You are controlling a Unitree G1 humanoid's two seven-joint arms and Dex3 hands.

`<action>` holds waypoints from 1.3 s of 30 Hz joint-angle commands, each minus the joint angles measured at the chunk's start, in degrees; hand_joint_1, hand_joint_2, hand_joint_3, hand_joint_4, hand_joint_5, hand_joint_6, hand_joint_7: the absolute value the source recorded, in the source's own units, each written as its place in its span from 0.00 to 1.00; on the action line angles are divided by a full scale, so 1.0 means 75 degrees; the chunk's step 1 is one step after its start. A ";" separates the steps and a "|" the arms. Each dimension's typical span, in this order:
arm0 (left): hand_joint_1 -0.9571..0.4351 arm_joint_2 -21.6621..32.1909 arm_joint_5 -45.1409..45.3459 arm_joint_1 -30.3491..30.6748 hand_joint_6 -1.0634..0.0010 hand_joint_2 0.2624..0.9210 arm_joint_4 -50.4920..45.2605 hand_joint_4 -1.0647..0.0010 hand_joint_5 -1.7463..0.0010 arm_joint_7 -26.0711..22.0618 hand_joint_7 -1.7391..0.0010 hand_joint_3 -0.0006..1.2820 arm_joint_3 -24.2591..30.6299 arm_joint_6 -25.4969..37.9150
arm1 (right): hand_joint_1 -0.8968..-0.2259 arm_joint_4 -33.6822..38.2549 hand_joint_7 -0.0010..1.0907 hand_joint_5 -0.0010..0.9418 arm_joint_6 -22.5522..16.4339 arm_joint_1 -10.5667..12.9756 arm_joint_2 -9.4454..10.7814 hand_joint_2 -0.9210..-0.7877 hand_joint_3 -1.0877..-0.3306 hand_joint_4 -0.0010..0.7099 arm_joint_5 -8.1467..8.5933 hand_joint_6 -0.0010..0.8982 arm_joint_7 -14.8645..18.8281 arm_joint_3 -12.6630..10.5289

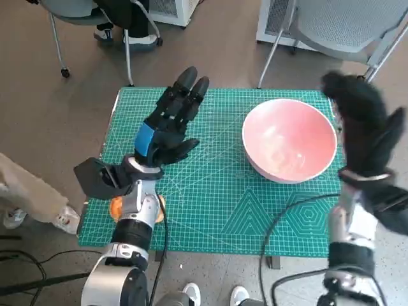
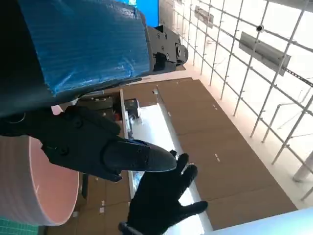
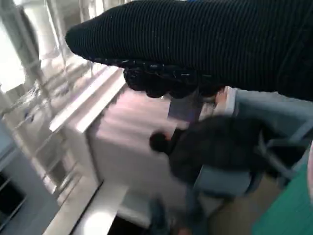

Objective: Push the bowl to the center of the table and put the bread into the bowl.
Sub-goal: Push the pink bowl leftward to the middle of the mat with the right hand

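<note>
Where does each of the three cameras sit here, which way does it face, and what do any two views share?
Head view: on the robot's head, looking steeply down at the green mat, the pink bowl, both forearms, the left hand and the right hand.
Left wrist view: behind the left hand, looking past its fingers across the bowl to the right hand and a windowed wall.
Right wrist view: behind the right hand, blurred, facing a seated person.
Shared: head and left wrist views both show the bowl and both hands.

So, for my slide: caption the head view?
Pink round bowl on green cutting mat, both robot hands open above it.
</note>
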 commanded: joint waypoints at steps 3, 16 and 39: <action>0.34 0.0041 0.0036 -0.0047 0.84 1.00 0.0021 0.97 1.00 -0.0017 1.00 0.19 -0.0011 -0.0032 | 0.40 0.2018 0.34 0.00 -0.0100 -0.0639 -0.0583 0.00 0.41 0.28 -0.0346 0.13 -0.0644 -0.0337; 0.34 0.0076 0.0000 -0.0026 0.85 1.00 0.0015 0.97 1.00 -0.0070 1.00 0.19 0.0015 -0.0052 | 0.50 0.3857 0.34 0.00 0.1125 -0.1188 -0.1085 0.00 0.27 0.26 -0.0712 0.11 -0.1604 -0.0356; 0.34 0.0129 0.0032 0.0092 0.84 1.00 -0.0029 0.97 1.00 -0.0033 1.00 0.19 0.0061 -0.0201 | 0.46 0.4432 0.22 0.00 0.3210 -0.0875 -0.0993 0.00 0.39 0.25 -0.0711 0.20 -0.2039 -0.0795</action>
